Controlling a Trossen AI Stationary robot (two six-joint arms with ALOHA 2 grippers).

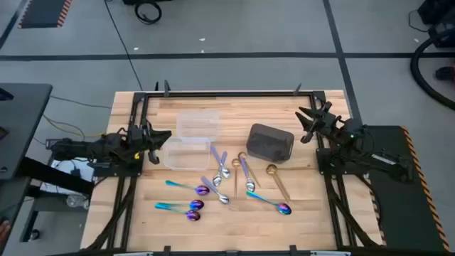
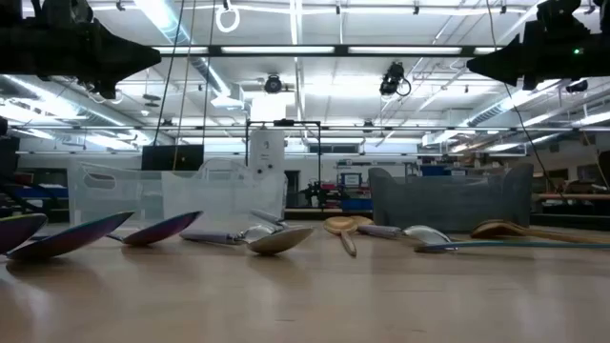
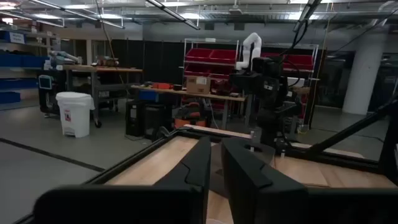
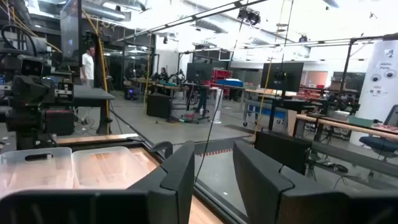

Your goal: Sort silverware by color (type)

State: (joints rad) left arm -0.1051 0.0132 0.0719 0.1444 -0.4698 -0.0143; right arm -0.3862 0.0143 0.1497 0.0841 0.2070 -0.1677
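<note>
— While both arms hang back at the table's edges, nothing has been sorted yet, has it?

— Doesn't look like it. All the spoons (image 1: 227, 181) lie loose in the middle of the table (image 1: 306, 213), colours mixed: blue-purple ones toward the left, a gold spoon (image 1: 277, 179) toward the right, silver ones between.

— And the containers?

— Two clear plastic containers (image 1: 190, 139) sit just behind the pile, with the dark grey bin (image 1: 270, 142) beside them. I'd guess one colour goes in each, which is why they stand so close to the spoons.

— What about the left gripper (image 1: 153, 139)?

— Parked at the left edge, raised, holding nothing. From its own camera the fingers (image 3: 199, 165) stand with only a thin gap between them, nearly closed.

— The right one?

— The right gripper (image 1: 311, 122) is up at the far right corner, also empty, its fingers (image 4: 180, 168) parted with a clear gap.

— So neither is anywhere near a spoon.

— No, well apart. They look to be waiting, clear of the pile so the overhead camera sees everything.
</note>
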